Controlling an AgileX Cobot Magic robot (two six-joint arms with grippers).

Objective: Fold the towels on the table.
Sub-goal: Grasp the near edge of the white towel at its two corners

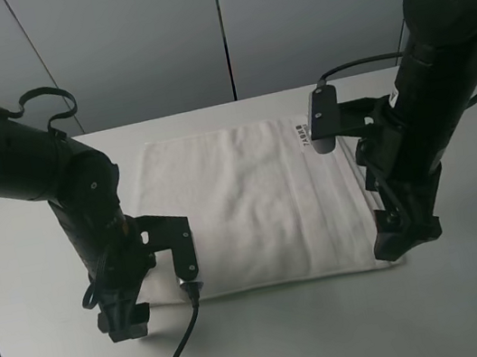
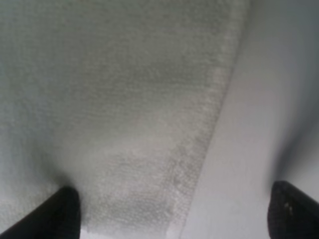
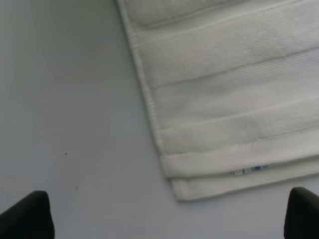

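Note:
The white terry towel (image 1: 242,201) lies flat on the white table (image 1: 34,268), with its small label (image 1: 302,131) at the far right corner. My left gripper (image 1: 125,324) is low at the towel's near left corner. In the left wrist view it (image 2: 174,219) is open and straddles the towel's edge (image 2: 114,99), with one finger (image 2: 65,214) over cloth. My right gripper (image 1: 405,240) is at the near right corner. In the right wrist view it (image 3: 164,219) is open and empty above the towel's layered corner (image 3: 224,99), where the woven band (image 3: 239,84) and a label edge (image 3: 251,170) show.
Grey wall panels (image 1: 222,25) stand behind the table's far edge. Bare tabletop lies in front of the towel (image 1: 319,330) and on both sides. A black cable (image 1: 180,349) hangs from the left arm over the table's front.

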